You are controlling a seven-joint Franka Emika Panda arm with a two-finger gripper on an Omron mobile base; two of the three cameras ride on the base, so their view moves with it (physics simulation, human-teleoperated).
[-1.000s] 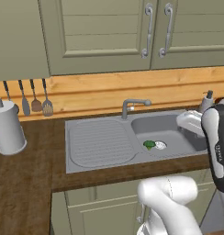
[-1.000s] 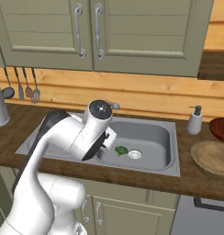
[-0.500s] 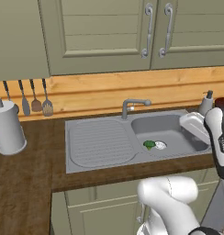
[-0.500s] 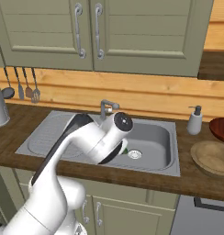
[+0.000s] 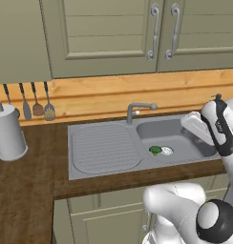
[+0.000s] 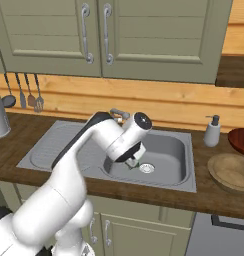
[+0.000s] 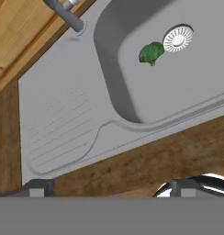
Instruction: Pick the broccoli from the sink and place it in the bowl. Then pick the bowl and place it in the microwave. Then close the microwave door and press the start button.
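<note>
The broccoli (image 5: 155,150) lies on the floor of the grey sink (image 5: 104,147), just left of the drain (image 5: 166,151). In the hand view the broccoli (image 7: 150,53) sits at the upper right, well away from my gripper (image 7: 110,192). Its two fingertips stand far apart with nothing between them: open. In the right base view my gripper (image 6: 132,159) hangs above the basin, covering the broccoli there. The wooden bowl (image 6: 232,171) rests on the counter right of the sink. The microwave and its door are out of view.
A curved faucet (image 5: 138,110) stands behind the basin. A soap dispenser (image 6: 212,131) and a dark red dish (image 6: 241,141) sit at the back right. A white canister (image 5: 8,133) and hanging utensils (image 5: 37,102) are at the left. Cabinets hang overhead.
My arm has swung right, from over the basin's left edge to a little further over the basin. The gripper stays open. The broccoli has not moved.
</note>
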